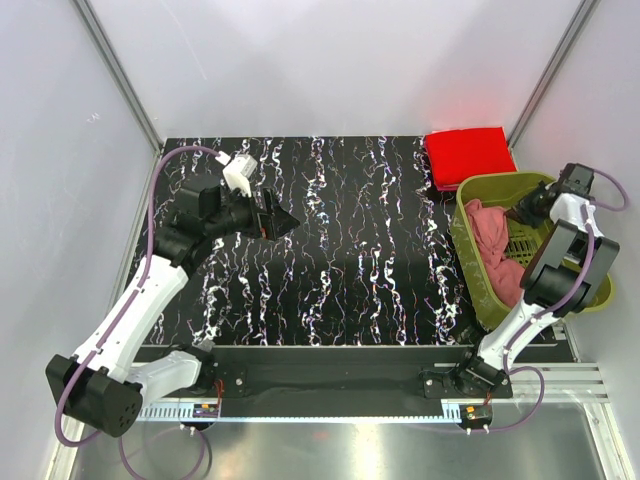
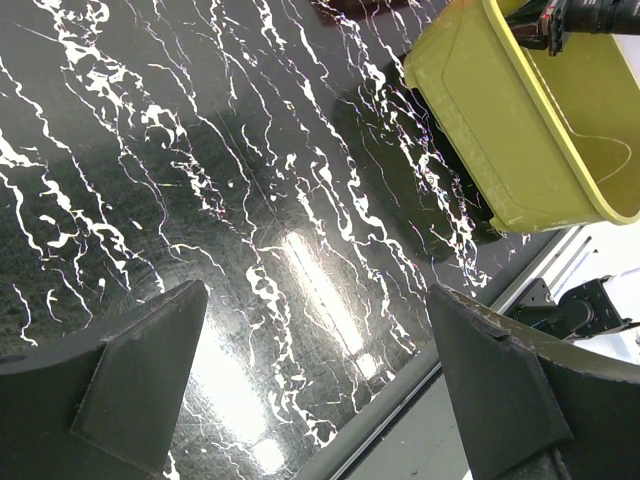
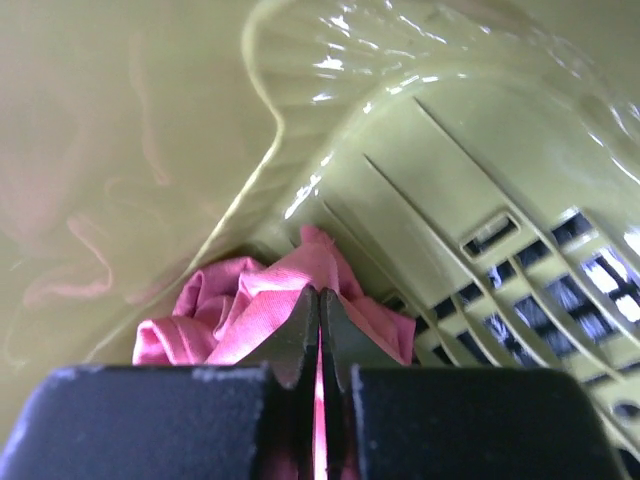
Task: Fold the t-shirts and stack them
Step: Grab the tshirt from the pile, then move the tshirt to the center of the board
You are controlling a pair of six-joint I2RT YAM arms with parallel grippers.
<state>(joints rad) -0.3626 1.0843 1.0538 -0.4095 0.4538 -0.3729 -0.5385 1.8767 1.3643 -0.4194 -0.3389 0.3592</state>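
A salmon-pink t-shirt lies crumpled inside the olive-green basket at the right of the table. My right gripper reaches down into that basket. In the right wrist view its fingertips are pressed together, and a thin fold of the pink t-shirt shows in the slit between them. A bright red t-shirt lies folded flat at the back right corner, behind the basket. My left gripper hovers over the left half of the table, open wide with only tabletop between its fingers.
The black marbled table spans the middle. The basket shows in the upper right of the left wrist view, with its slotted floor close by my right fingers. White walls enclose the back and both sides.
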